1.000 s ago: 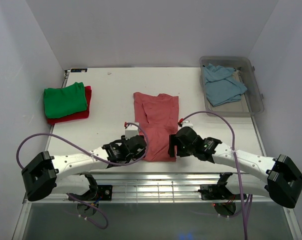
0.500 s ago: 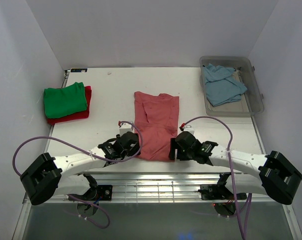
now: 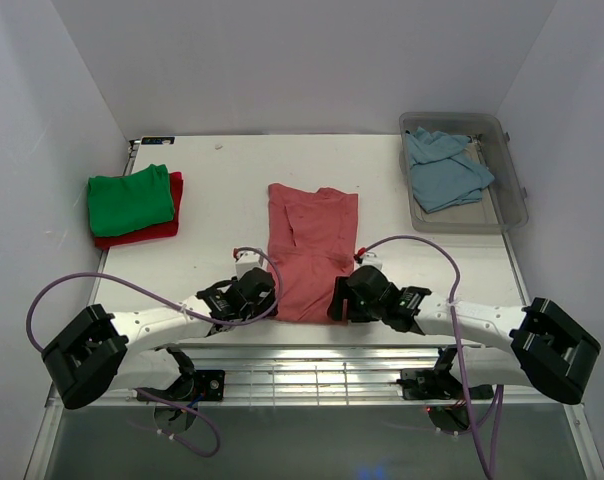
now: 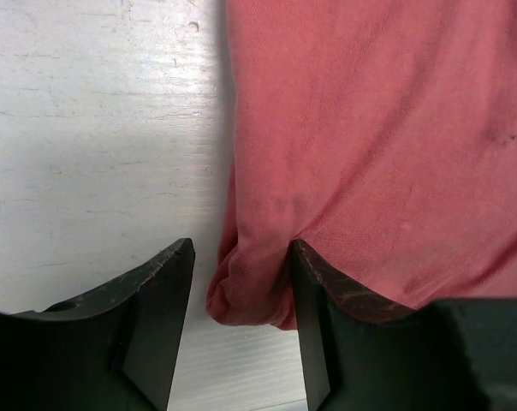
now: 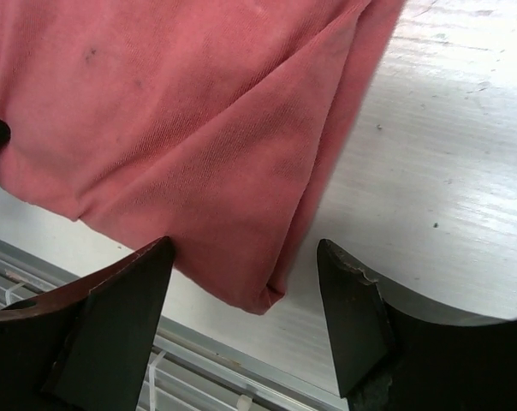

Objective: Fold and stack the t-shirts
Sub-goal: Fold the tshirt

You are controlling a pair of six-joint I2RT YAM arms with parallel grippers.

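Salmon-pink t-shirt (image 3: pixel 312 240) | flat at mid bench (image 3: pixel 212 200), long axis running away from me | near hem corners sit inside my left end effector (image 4: pixel 240 248) and right end effector (image 5: pixel 244 248) | both spread, nothing gripped

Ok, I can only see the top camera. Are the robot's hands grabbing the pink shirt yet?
Observer: Not yet. The left wrist camera shows the left hand open, with a bunched corner of the pink shirt sitting between its fingers.
Operator: Is it squeezing that bit?
Observer: No. One finger looks to touch the cloth, but bare table shows between the other finger and the shirt.
Operator: And the other hand?
Observer: The right wrist camera shows the right hand wide open too, with the shirt's other near corner lying in the gap.
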